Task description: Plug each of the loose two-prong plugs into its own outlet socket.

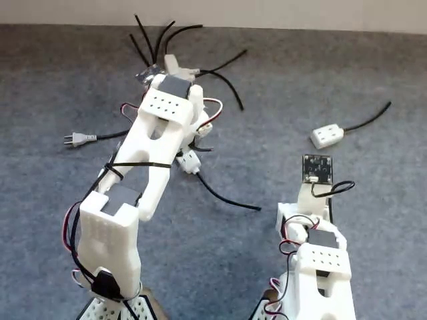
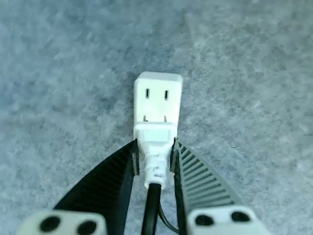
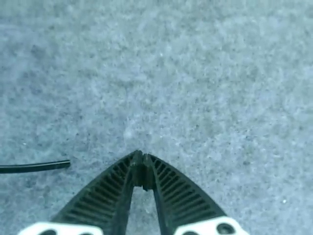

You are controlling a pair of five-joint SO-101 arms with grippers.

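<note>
Left hand clamps white plug, prongs partly in outlet socket

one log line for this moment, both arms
left gripper: shut on white plug | prongs: partway in white socket | right gripper: shut, empty | loose plug: on carpet

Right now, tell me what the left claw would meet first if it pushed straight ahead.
The outlet block, dead ahead; the plug in the left claw has its prongs at it.
</note>
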